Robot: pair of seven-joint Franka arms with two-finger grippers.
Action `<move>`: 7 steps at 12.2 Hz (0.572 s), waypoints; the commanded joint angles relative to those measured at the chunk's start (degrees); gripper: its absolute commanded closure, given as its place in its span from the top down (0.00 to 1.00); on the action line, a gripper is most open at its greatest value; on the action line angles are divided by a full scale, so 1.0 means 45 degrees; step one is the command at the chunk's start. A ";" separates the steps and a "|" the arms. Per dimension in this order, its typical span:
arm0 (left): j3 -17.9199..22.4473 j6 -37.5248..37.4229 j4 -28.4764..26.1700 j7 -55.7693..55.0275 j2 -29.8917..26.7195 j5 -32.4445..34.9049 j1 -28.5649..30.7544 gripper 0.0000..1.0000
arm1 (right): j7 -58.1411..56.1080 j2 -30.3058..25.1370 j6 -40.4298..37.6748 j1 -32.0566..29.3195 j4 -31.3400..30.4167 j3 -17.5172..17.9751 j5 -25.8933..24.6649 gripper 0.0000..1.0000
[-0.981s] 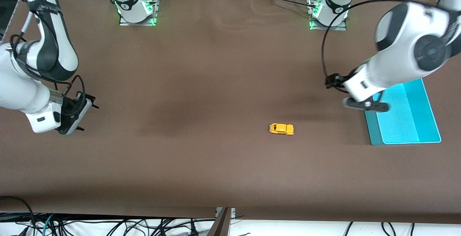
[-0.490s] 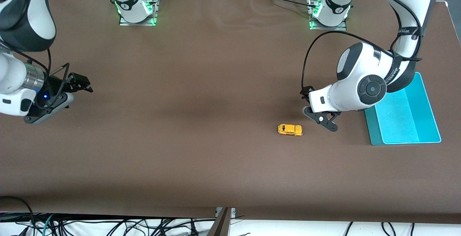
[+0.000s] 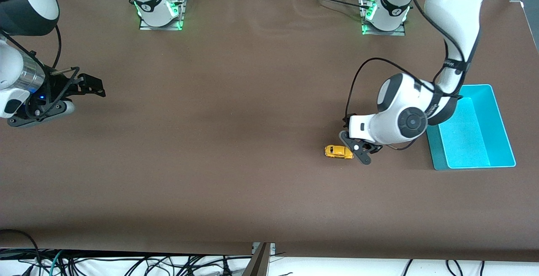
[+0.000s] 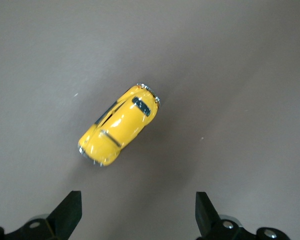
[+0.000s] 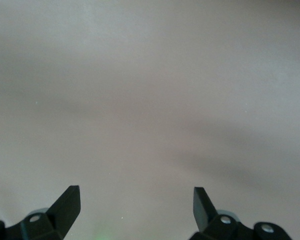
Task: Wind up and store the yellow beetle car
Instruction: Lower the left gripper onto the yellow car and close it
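Yellow beetle car (image 3: 338, 152) sits on its wheels on the brown bench (image 3: 236, 141), toward the left arm's end, between the bench's middle and the turquoise tray (image 3: 501, 124), apart from the tray. You have the left claw (image 3: 357, 149) low over the bench just beside the car, on the car's tray side. In the left wrist view its two fingers stand wide apart with nothing between them; the car (image 4: 119, 125) lies clear of the fingertips (image 4: 67, 212), angled across the frame, dark windows up. Whether the claw touches the car, you cannot tell from the front view.

Your right arm waits at its own end of the bench. The right claw (image 3: 84, 88) hangs over bare bench, its fingers (image 5: 67, 205) apart, holding nothing.
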 commanded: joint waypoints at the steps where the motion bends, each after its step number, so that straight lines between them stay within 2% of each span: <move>1: 0.0004 0.0134 0.0628 0.0575 0.0639 0.1796 -0.0928 1.00 | 0.0415 -0.0201 -0.0155 0.0279 -0.0017 0.0115 -0.0663 1.00; 4: 0.0024 0.0972 0.0668 0.1432 0.0952 0.3226 -0.1693 1.00 | 0.0511 -0.0454 -0.0116 0.0397 0.0041 0.0095 -0.1171 1.00; 7: 0.0121 0.1949 0.0668 0.3228 0.1304 0.3639 -0.1460 1.00 | 0.0667 -0.0843 -0.0017 0.0397 0.0041 0.0056 -0.1211 1.00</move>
